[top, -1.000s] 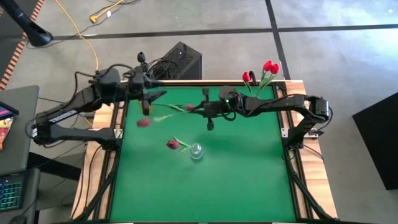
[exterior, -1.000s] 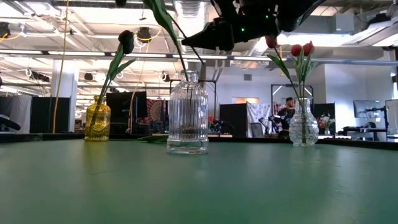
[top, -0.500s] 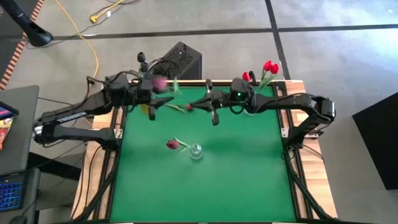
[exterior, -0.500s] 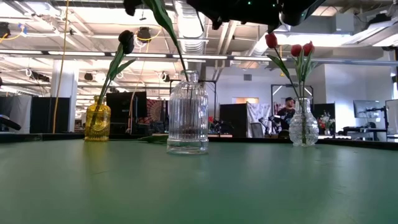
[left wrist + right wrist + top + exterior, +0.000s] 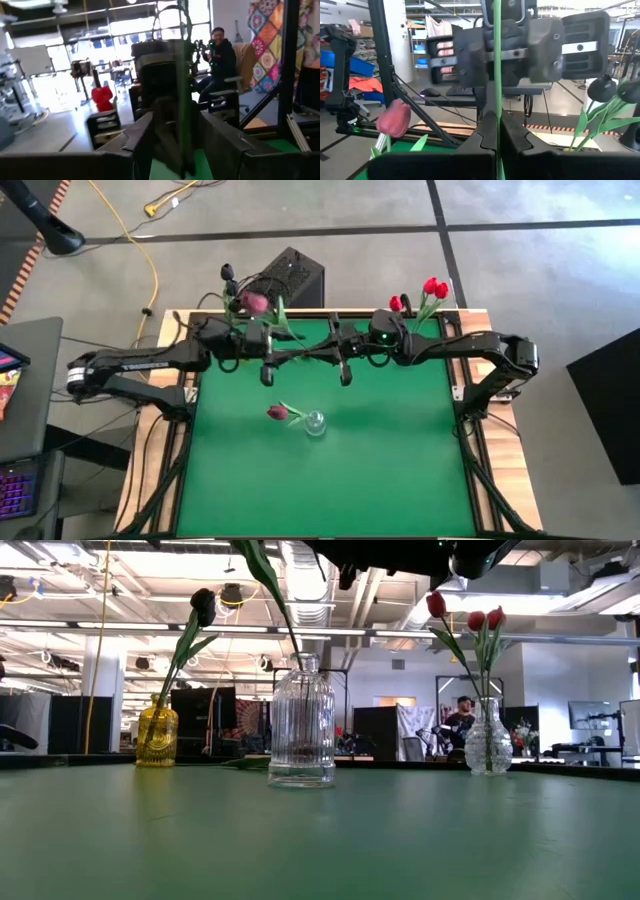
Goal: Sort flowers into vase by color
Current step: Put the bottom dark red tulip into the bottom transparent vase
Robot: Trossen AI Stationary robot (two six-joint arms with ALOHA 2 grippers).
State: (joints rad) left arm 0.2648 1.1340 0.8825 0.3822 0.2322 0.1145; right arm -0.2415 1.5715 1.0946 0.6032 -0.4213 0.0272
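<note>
Evidently a handover is underway: the stem (image 5: 496, 60) is clamped in the right gripper (image 5: 341, 360), with the left gripper (image 5: 266, 362) still part open around it just beside; closing the left is needed next.

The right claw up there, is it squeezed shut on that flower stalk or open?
Shut. The right gripper has its fingers pressed together on the green stem, which runs straight up between them.

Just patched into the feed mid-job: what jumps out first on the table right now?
Both arms meet above the table's far edge: the right gripper is shut on a green stem, and the left gripper faces it over the same stem, whose pink tulip head shows near the left arm. Nearer mid-table, a clear ribbed vase holds one crimson tulip; three red tulips fill the far-right vase.
</note>
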